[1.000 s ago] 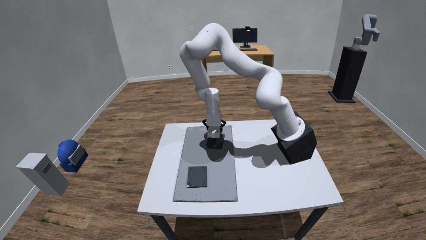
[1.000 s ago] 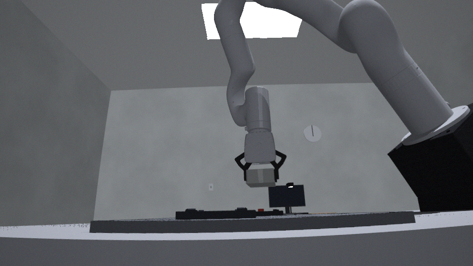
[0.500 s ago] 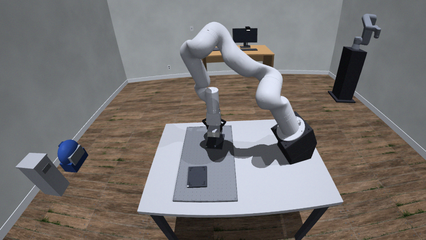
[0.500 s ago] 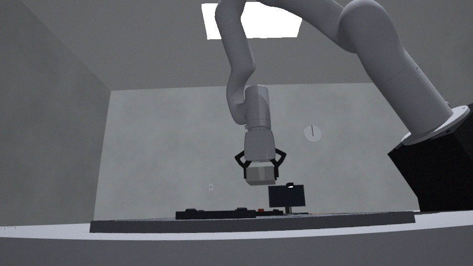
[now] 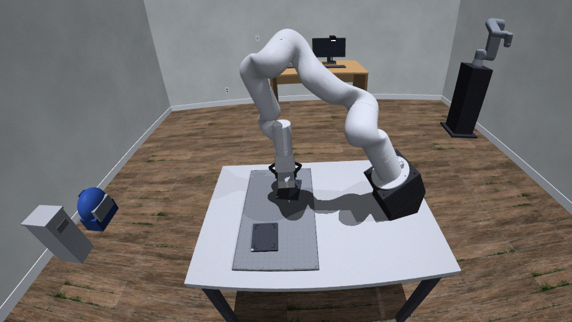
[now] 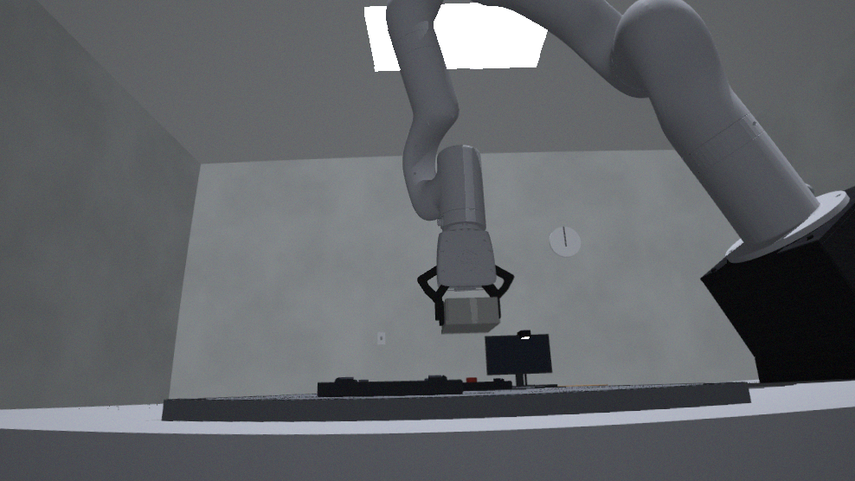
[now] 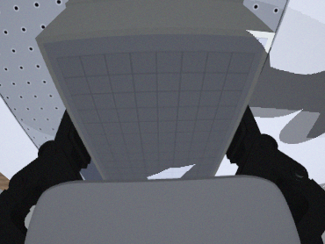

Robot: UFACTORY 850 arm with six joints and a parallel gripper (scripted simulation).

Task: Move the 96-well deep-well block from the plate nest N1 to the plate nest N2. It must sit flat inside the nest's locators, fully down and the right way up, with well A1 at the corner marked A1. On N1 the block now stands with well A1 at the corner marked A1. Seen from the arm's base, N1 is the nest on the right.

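Observation:
My gripper (image 6: pixel 469 311) is shut on the grey deep-well block (image 6: pixel 470 316) and holds it level, well above the table. In the top view the block (image 5: pixel 286 182) hangs over the far nest N1 (image 5: pixel 288 193), a dark plate on the grey perforated baseplate (image 5: pixel 278 218). The near nest N2 (image 5: pixel 264 236) lies flat and empty on the same baseplate, with white corner marks. In the wrist view the block's well grid (image 7: pixel 155 108) fills the middle, with my black fingers on its left and right sides. The A1 marks are too small to read.
The arm's black base (image 5: pixel 396 190) stands at the table's right side. In the exterior view a low dark nest (image 6: pixel 391 386) lies on the baseplate below the block. A desk with a monitor (image 5: pixel 328 47) stands at the far wall.

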